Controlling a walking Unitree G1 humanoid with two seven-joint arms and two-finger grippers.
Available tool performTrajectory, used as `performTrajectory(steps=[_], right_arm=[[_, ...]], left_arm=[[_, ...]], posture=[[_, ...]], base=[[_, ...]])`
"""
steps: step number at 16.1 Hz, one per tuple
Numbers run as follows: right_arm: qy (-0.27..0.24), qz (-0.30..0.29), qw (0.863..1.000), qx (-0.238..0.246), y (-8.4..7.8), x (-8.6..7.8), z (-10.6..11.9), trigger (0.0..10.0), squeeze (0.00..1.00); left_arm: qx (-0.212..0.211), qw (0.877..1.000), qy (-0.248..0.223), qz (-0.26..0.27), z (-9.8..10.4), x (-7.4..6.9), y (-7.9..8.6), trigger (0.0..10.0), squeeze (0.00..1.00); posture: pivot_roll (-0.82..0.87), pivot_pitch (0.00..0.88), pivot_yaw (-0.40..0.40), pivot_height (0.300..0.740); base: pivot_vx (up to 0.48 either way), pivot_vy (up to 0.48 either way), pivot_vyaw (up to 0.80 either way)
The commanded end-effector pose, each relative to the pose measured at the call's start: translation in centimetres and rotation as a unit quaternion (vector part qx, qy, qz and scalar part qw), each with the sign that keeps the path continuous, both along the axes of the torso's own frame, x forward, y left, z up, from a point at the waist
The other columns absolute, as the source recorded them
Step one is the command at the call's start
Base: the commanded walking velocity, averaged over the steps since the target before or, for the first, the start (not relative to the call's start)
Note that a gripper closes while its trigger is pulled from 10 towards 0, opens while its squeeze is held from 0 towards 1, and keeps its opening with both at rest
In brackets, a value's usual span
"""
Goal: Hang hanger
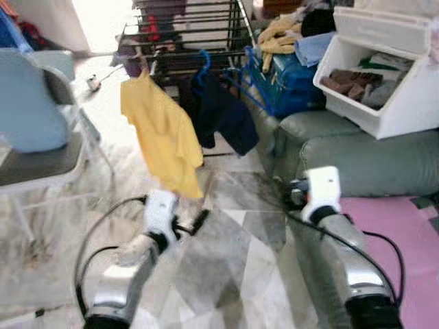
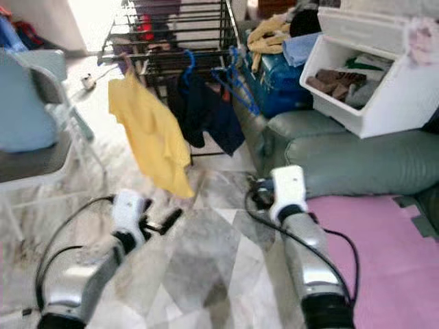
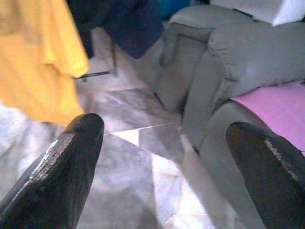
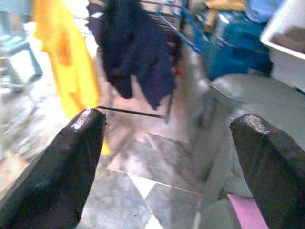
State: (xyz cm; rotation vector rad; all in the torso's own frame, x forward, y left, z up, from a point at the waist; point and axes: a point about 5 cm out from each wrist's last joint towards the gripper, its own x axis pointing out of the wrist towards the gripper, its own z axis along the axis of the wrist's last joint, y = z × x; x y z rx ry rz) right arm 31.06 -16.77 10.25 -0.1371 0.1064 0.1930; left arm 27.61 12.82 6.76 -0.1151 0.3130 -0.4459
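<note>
L gripper: fingers spread wide, holding nothing, well above the floor, still well short of the yellow shirt's hem.
R gripper: also spread, nothing btwn fingers, held beside the sofa arm.
Yellow shirt: hangs off the front of the drying rack, w/ its hanger at the collar.
Dark shirt: next to it on a blue hanger, also on the rack.
Task status: both hangers look already hung; prob. nothing left to carry.
Risk: L fingers still well away from the loose hem, but a fwd move could snag cloth and drag shirt + hanger off the rail. Arm cables could catch too.
Hard to see: yellow shirt's hook blurred, can't tell how well it sits. White bin cut off at frame edge.
</note>
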Motion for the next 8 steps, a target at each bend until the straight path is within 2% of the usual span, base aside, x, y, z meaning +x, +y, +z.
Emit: performTrajectory(steps=[1, 5, 8], right_arm=[[-0.007, 0.003, 1.000, -0.002, -0.14, -0.01, 0.33, 10.0, 0.00], [-0.005, -0.002, 1.000, 0.015, 0.04, 0.23, 0.36, 10.0, 0.00], [-0.013, 0.019, 1.000, 0.004, 0.64, 0.17, 0.47, 10.0, 0.00]], left_arm=[[0.005, 1.000, -0.002, -0.003, 0.00, -0.09, -0.31, 10.0, 0.00], [0.011, 1.000, -0.005, 0.006, 0.00, 0.08, -0.21, 10.0, 0.00], [0.007, 1.000, -0.012, 0.023, 0.25, 0.34, 0.26, 10.0, 0.00]], posture=[[-0.10, 0.000, 0.039, 0.740], [-0.10, 0.000, 0.040, 0.740], [-0.10, 0.000, 0.043, 0.740]], base=[[-0.364, 0.000, 0.00], [-0.355, 0.000, 0.00], [0.000, 0.000, 0.00]])
